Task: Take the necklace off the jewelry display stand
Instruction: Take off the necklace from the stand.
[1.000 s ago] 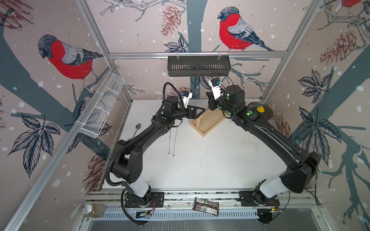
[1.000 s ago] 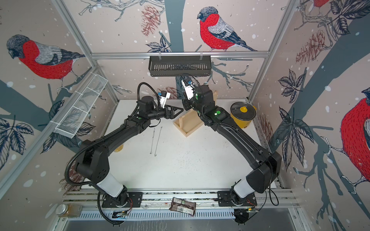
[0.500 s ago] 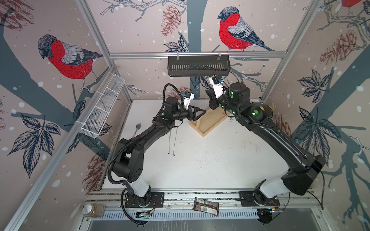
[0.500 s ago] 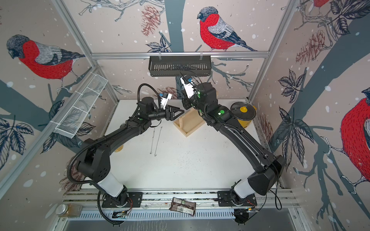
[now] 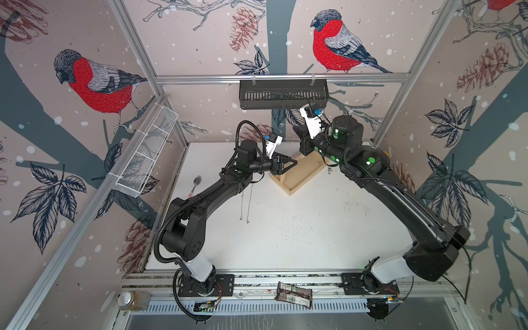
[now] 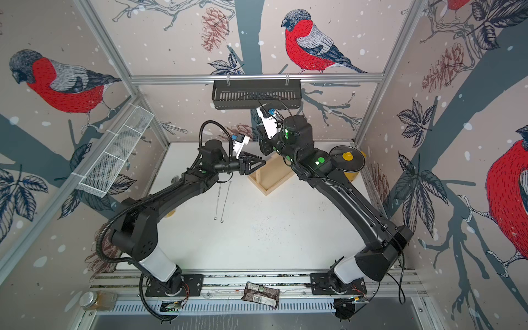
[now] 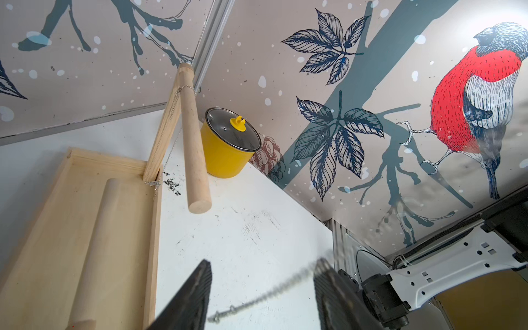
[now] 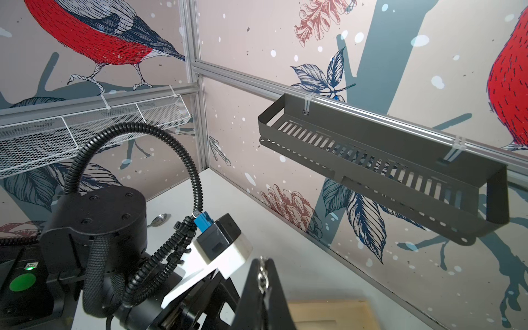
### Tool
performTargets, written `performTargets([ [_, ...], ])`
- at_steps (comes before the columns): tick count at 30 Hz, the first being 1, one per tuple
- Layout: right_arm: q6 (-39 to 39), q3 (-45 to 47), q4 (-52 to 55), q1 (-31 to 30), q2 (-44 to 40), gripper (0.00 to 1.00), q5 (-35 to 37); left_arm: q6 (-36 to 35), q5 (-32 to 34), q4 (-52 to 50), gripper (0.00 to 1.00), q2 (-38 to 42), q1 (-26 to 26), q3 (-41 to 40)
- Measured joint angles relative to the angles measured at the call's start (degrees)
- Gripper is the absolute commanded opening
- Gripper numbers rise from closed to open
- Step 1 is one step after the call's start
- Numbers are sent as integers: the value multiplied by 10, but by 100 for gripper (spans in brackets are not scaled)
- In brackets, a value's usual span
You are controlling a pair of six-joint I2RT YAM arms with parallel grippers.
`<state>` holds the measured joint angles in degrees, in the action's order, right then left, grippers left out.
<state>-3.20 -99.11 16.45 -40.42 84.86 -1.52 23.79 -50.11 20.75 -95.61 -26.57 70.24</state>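
Necklace (image 7: 265, 295) chain crosses the gap between left pincer (image 7: 264, 265) parted jaws; right pincer (image 8: 263, 264) clamped shut on its chain.

Non-task clutter: yellow pot (image 7: 228, 160) with a glass lid (image 7: 233, 133), yellow knob, sits at the far right corner of the white surface (image 5: 314, 228), close to the wall. Dark specks (image 7: 171, 184) on the surface near it. Spoon (image 5: 196, 181) lies by the left edge. Black slotted shelf (image 5: 283, 95) is zip-tied to the back rail, white mesh basket (image 5: 145, 154) to the left rail. Crumpled wrapper (image 5: 293, 294) and a jar (image 5: 133, 300) lie on the front frame. Bullfinch wallpaper (image 5: 97, 85) covers all walls.
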Motion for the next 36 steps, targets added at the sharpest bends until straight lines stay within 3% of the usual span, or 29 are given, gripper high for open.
performTargets([
  [9, 0, -11, 0, -1, 1, 4, -1, -2, -2, 0, 44, 3, 0, -1],
  [16, -2, -14, 1, -1, 9, 4, -1, -7, -1, 0, 39, 7, 0, -2],
  [36, -2, -36, 2, -1, 22, 4, -1, -13, 5, 0, 33, 7, 0, -2],
])
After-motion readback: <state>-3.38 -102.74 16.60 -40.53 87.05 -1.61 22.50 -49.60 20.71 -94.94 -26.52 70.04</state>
